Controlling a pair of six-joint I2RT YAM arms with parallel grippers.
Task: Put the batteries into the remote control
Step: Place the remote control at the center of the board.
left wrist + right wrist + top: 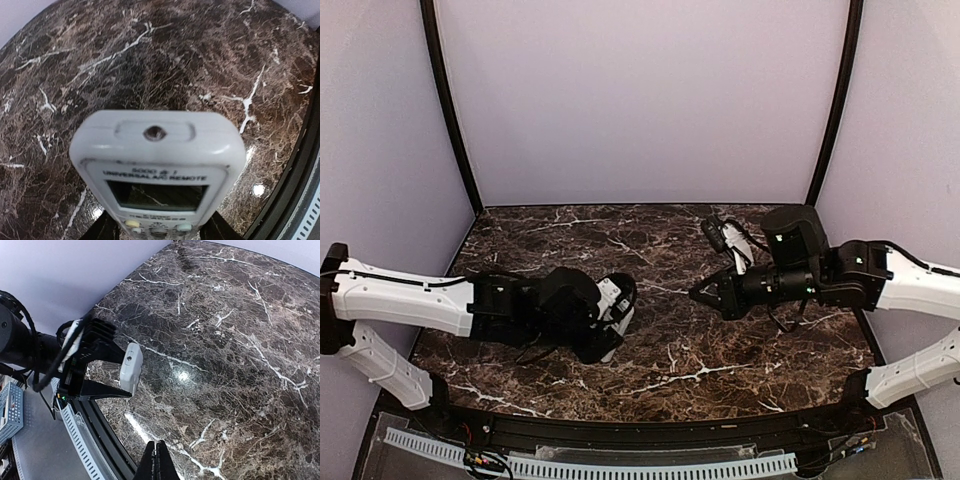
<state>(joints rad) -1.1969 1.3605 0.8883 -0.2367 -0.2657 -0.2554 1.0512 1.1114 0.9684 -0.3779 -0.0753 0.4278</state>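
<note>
1. Top external view: the left gripper (610,320) lies low over the near-left part of the dark marble table (650,370); its jaws stand partway open and are clamped on the remote control (612,298), a white bar showing between the black fingers.
2. Same view: the right gripper (703,295) hangs right of centre, tip aimed left toward the remote, the two well apart; its jaws are pressed together with nothing between them.
3. Left wrist view: the remote control (157,165) fills the lower frame, button face and dark screen turned up, its end with the small dark lens pointing away over the marble; the black fingers (102,230) press its two long sides at the bottom edge.
4. Right wrist view: the closed fingertips (159,460) meet in a point at the bottom of the frame; across the table the remote (131,367) is seen end-on, pinched in the left claw and seemingly held clear of the tabletop, near the table's front rim.
</note>
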